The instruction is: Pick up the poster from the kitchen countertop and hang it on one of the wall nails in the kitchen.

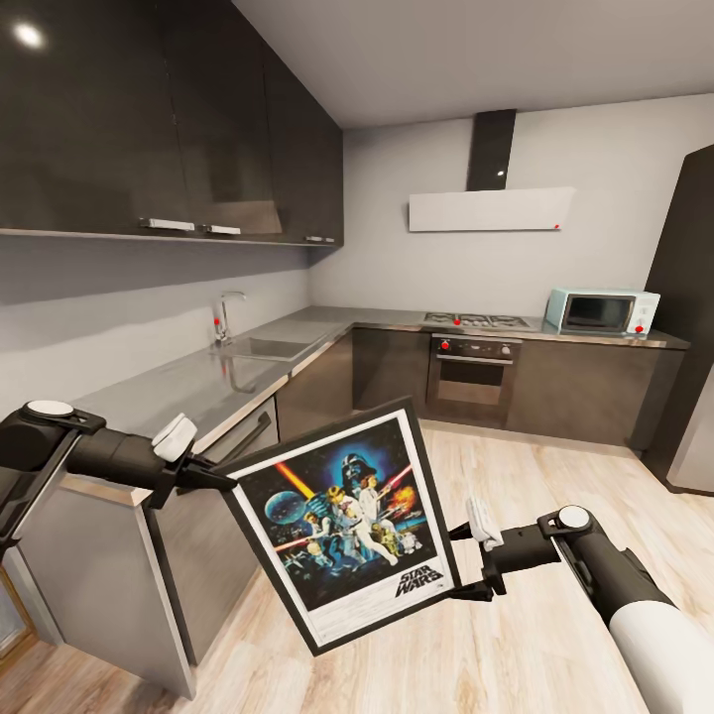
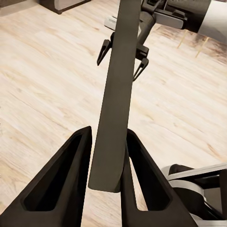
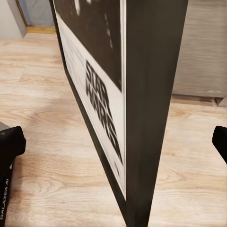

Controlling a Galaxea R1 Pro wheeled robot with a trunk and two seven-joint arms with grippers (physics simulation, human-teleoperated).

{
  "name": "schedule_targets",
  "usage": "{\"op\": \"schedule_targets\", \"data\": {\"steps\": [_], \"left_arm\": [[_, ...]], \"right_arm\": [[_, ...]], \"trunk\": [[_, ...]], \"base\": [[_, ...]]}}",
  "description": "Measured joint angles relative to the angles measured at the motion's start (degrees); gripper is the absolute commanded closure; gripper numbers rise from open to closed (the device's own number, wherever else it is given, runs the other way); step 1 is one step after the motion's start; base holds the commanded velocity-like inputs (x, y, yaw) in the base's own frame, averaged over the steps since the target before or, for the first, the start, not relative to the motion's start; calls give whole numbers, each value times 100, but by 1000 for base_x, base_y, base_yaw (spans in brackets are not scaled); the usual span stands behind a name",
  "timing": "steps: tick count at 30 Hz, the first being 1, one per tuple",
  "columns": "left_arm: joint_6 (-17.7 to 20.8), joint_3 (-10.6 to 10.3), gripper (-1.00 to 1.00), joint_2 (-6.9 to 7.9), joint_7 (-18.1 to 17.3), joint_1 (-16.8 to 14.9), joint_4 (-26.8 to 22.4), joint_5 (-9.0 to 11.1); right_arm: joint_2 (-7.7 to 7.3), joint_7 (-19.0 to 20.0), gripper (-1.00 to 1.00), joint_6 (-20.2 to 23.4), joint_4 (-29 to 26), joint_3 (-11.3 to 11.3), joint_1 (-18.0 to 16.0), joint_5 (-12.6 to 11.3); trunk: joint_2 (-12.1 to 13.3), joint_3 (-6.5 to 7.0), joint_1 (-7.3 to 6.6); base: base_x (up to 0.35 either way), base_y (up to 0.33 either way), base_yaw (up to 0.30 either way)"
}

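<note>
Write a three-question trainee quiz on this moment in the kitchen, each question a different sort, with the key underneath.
1. True or false: the poster lies flat on the kitchen countertop.
2. Multiple choice: which end effectors hold the poster? A) the left end effector alone B) the right end effector alone C) both, one on each side edge
3. Short answer: which appliance stands on the countertop at the far right, beside the hob?

Key
1. False: it is held up over the wooden floor, tilted, clear of the countertop.
2. C
3. The pale blue microwave.
</note>
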Motion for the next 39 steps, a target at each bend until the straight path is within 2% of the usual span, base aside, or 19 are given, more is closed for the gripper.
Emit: {"op": "schedule_targets", "data": {"steps": [18,19,22,27,39], "left_arm": [[0,12,100,1,0,0,0,-3],[0,12,100,1,0,0,0,-4],[0,12,100,1,0,0,0,-4],[-48,-24,100,17,0,8,0,126],[-51,-73,100,10,0,6,1,127]], "right_arm": [[-1,0,-100,-1,-9,0,0,0],[-1,2,100,-1,-9,0,0,0],[-3,2,100,-1,-9,-4,0,-1],[-17,-43,100,-20,-3,-5,-6,9],[-3,-31,100,-12,-7,1,-4,11]], "trunk": [[0,0,0],[0,0,0],[0,0,0],[0,0,0],[0,0,0]], "base": [[0,0,0],[0,0,0],[0,0,0],[0,0,0],[0,0,0]]}}
